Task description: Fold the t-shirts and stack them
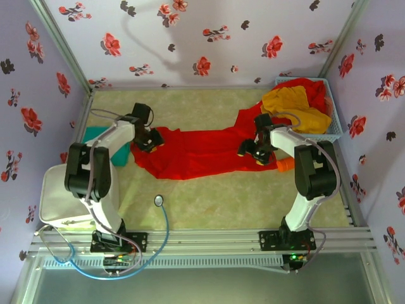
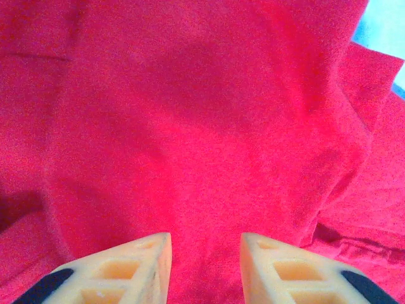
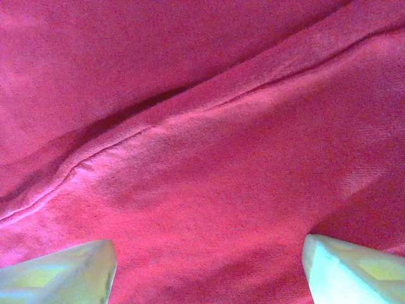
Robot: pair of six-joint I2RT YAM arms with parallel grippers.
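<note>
Red t-shirt lies spread across the middle of the table, reaching from the left gripper to the right gripper, each low over one end of it. The left jaws stand partly open above the cloth with nothing pinched between them. The right jaws gape wide and hold nothing. A mustard-yellow t-shirt lies heaped in the blue mesh basket at the far right corner.

Bright, even light cast a soft shadow on the back wall at eleven o'clock; close-up t-shirt looked blurred.
</note>
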